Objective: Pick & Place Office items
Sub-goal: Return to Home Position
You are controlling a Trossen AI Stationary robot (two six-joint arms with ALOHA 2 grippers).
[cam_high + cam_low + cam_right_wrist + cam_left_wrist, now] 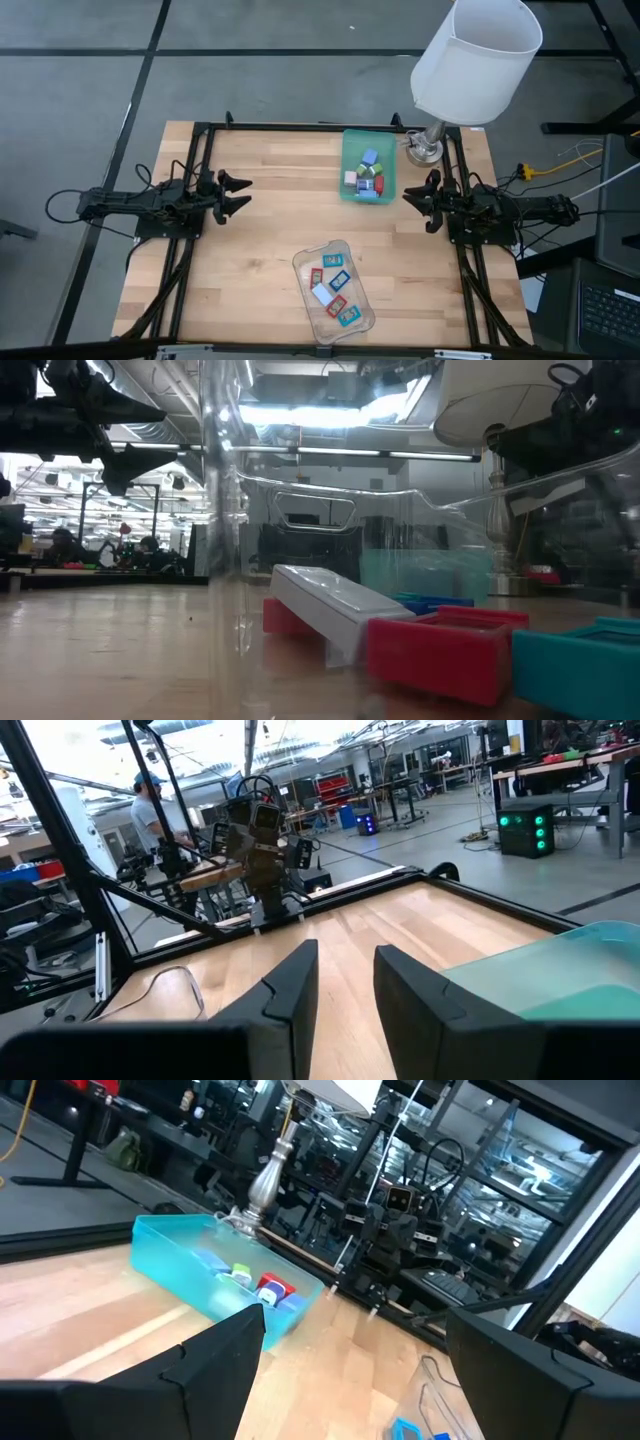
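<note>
Chunky colourful cubes [368, 178] cluster in the far green tray [346, 150]; flat teal, red, white rectangles [333, 288] lie in the near clear tray [303, 268].

L dark arm lies level, reaching in from desk's left side; left gripper [243, 193] points inward, fingers [215, 1360] spread wide. R dark arm mirrors it; right gripper [412, 198] points inward, fingers [290, 985] narrowly apart.
</note>
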